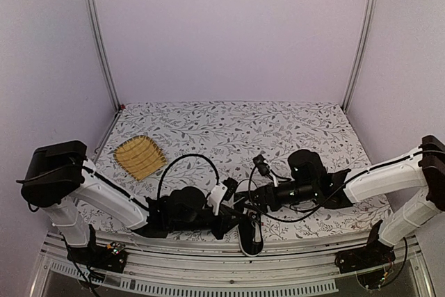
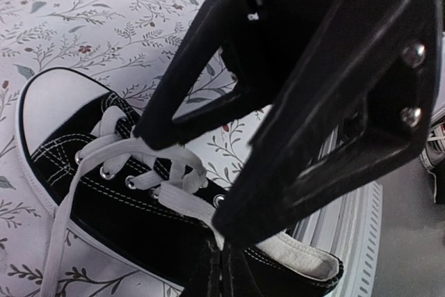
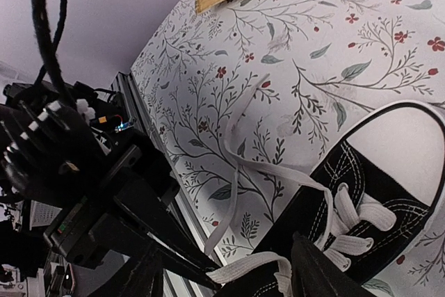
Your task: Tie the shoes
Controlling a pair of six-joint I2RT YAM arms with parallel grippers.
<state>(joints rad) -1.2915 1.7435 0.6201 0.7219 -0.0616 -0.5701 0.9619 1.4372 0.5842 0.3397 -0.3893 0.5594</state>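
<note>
Now I have the left arm (image 1: 111, 196) and right arm (image 1: 379, 175) stretched low over the shoe (image 2: 125, 224). The left jaws are closed on a lace (image 3: 243, 266); the right jaws gape, holding nothing.

Pale lilac walls (image 1: 229, 26) close in on three sides, with silver metal posts (image 1: 97, 39) at the back corners. A white leaf-and-red-flower printed cloth covers the bench (image 1: 278, 119). The light is soft and even.

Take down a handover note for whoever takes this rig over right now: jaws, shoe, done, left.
Left gripper: jaws shut, apparently pinching one lace at the shoe.
Right gripper: jaws open, holding nothing.
Shoe: upright, laced, at the near edge of the table.
Done: no knot yet; the other lace lies loose on the table.
Left: cross laces, knot, bow.
</note>
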